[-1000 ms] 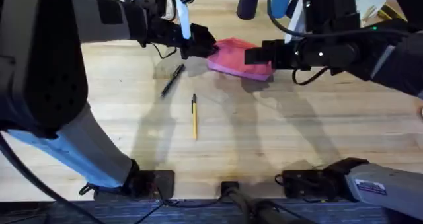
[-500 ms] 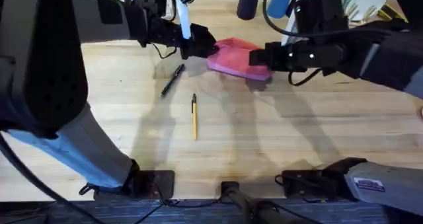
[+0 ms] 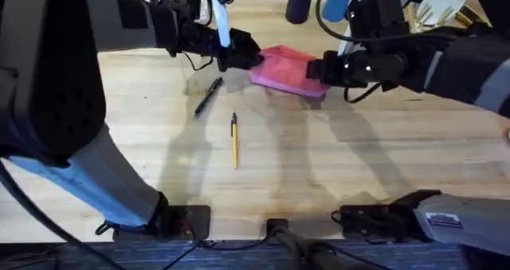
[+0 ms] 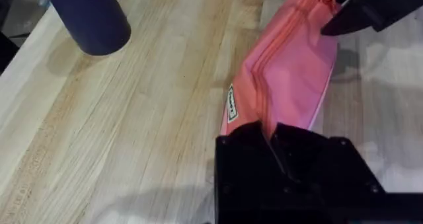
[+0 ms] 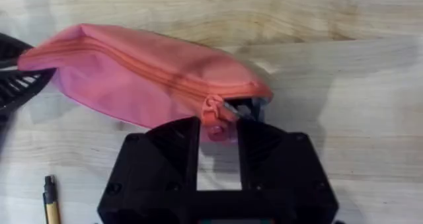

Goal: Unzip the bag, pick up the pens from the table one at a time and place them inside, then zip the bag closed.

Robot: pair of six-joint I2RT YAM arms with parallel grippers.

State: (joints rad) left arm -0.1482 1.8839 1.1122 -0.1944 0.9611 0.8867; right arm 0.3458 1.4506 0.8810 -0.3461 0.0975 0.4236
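While the bag (image 3: 285, 69) lies on the far part of the table (image 3: 335, 166), it is met at both ends by the two arms. Seen from overhead, the pouch is set slightly askew, its left end beneath the left gripper (image 3: 249, 60) and its right end at the right gripper (image 3: 319, 69).

From the left wrist camera, the left gripper (image 4: 268, 133) is seen closed down on the near end of the bag (image 4: 291, 72), with a pinch of pink fabric caught between the black fingers just beside the small white label. The zipper seam is seen running away along the top of the pouch toward the far end, where the other arm's dark fingers are in contact with it.

From the right wrist camera, the right gripper (image 5: 218, 128) is placed at the zipper end of the bag (image 5: 139, 72). Its fingers are held a little apart, and the pink zipper pull is seen hanging in the gap between them; whether the pull is actually pinched cannot be told. The zipper appears closed along the visible length.

Both pens are left on the table nearer the bases, well apart from the bag: the black pen (image 3: 208, 95) lies at a slant, and the yellow pen (image 3: 234, 140) lies nearly straight, just beyond it toward the bases.
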